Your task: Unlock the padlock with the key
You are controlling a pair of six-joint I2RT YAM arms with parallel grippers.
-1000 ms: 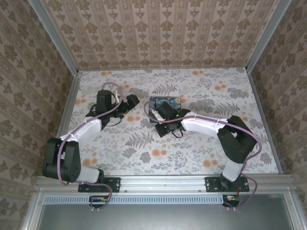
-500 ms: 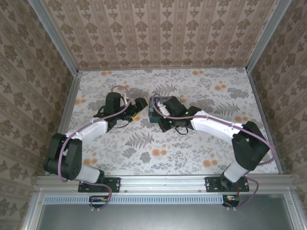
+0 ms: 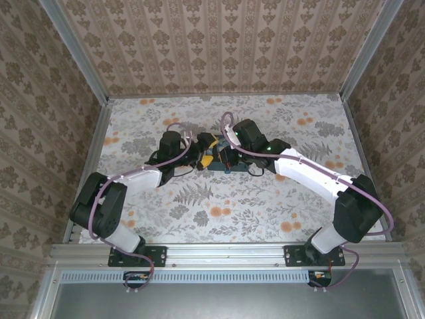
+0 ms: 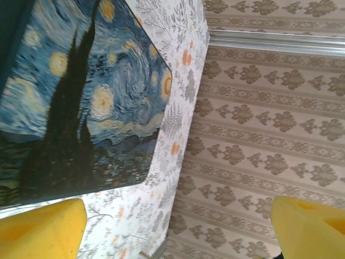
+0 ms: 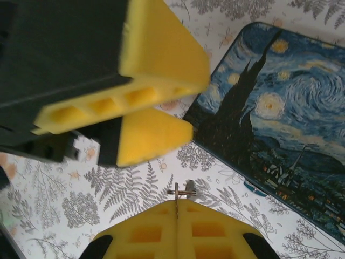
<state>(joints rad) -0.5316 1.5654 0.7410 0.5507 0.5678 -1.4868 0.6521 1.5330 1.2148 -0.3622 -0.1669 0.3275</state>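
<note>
The bench (image 3: 265, 206) wears a pale cloth printed with grey ferns, leaves and small orange blossoms, and it runs flat to the walls on three sides. The walls (image 3: 219, 46) carry brown striped wallpaper with a repeating damask motif. Silver metal posts stand in the two far corners, and a metal rail (image 3: 226, 251) edges the near side, where both arm bases are bolted.

The right gripper (image 5: 178, 204) has its yellow jaws pressed together on the key (image 5: 181, 190), whose small metal tip sticks out of the seam just ahead of them. Ahead and to the right of those jaws the Starry Night box (image 5: 280, 108) lies flat on the cloth. At the box edge nearest those jaws sits a tiny teal-dark shape, seemingly the padlock (image 5: 252, 187), though it is too small to be sure.

The left gripper (image 4: 175, 229) has its yellow jaws wide apart, and the gap between them shows cloth and wallpaper. The box lies ahead of them, off to one side. Its fingers (image 5: 161, 48) hang just ahead of the right jaws, above the cloth beside the box's corner. From above, the two grippers face each other closely over the middle of the bench.
</note>
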